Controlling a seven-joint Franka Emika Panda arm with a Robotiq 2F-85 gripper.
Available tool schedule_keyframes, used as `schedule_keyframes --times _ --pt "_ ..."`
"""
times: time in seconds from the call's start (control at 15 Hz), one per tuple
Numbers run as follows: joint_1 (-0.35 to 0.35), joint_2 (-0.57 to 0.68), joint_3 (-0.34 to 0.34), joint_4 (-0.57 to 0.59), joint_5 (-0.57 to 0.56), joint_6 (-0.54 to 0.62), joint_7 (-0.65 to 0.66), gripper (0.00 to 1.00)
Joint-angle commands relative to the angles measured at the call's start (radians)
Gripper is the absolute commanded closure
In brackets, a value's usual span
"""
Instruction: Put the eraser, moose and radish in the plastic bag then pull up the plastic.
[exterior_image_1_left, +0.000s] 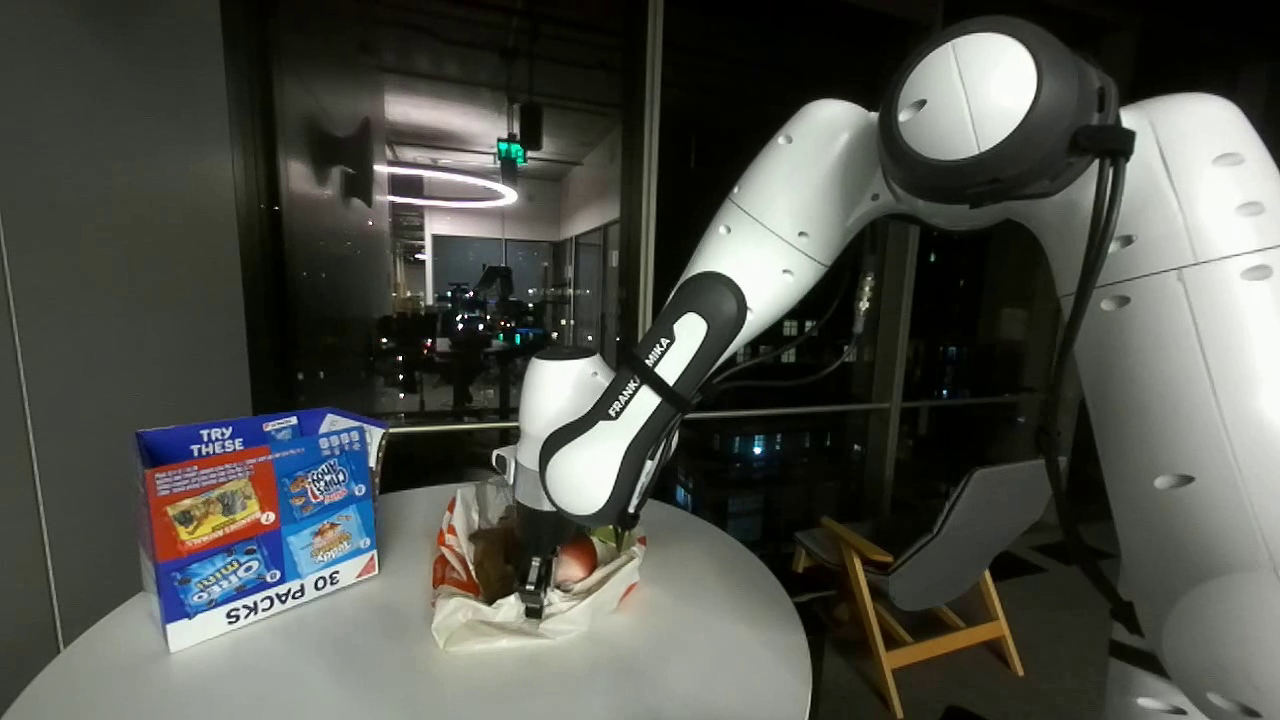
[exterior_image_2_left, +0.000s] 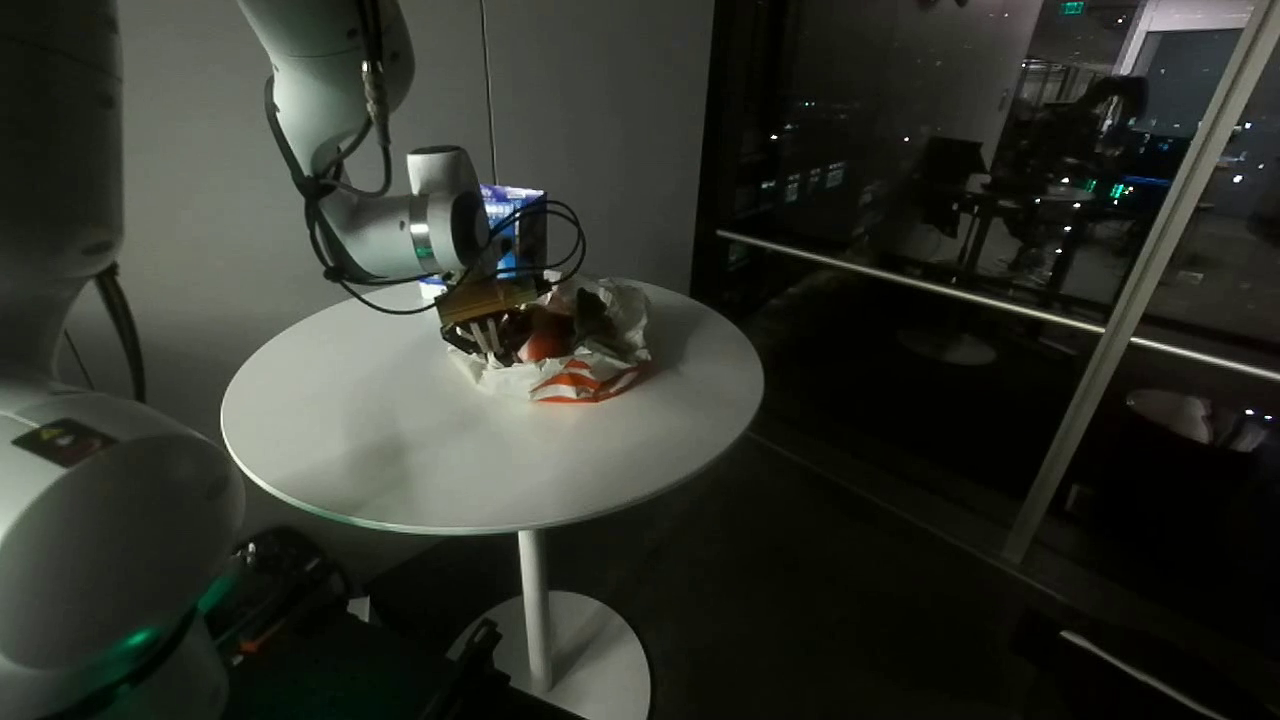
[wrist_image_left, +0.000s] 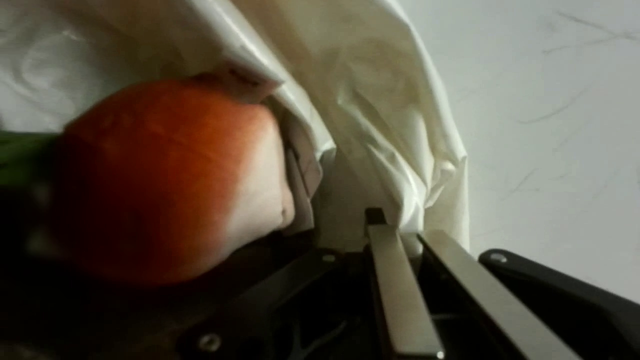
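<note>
One thin fold of the bag (wrist_image_left: 370, 95) is pinched in the nearly closed end effector (wrist_image_left: 407, 235); with so little caught, it could slip or tear. Inside, the radish (wrist_image_left: 165, 185) could roll out if tilted; the likely moose (exterior_image_1_left: 493, 562) looks dim and brown; I cannot make out the eraser.

The plastic bag (exterior_image_1_left: 485, 628), white with orange-red print, sits crumpled and open on the table (exterior_image_2_left: 440, 460), its rim folded and uneven. Inside, the radish (wrist_image_left: 165, 180) lies on its side, round and reddish, its pale end close to a fold of the bag and green showing at the opposite end. The moose (exterior_image_1_left: 493, 565), a brown shape, partly hidden, is in the bag too; its exact pose cannot be made out.
</note>
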Motion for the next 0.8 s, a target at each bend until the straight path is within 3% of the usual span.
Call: schedule_keyframes --times 0.0,0.6,0.67,0.73 --pt "-0.002 -0.071 0.003 -0.032 -0.01 0.01 -0.006 0.91" --pt "-0.013 -0.222 0.019 -0.083 0.054 0.096 -0.033 0.9" --pt "-0.01 -0.221 0.017 -0.08 0.061 0.083 -0.029 0.89" --pt "-0.006 -0.222 0.015 -0.077 0.063 0.066 -0.017 0.75"
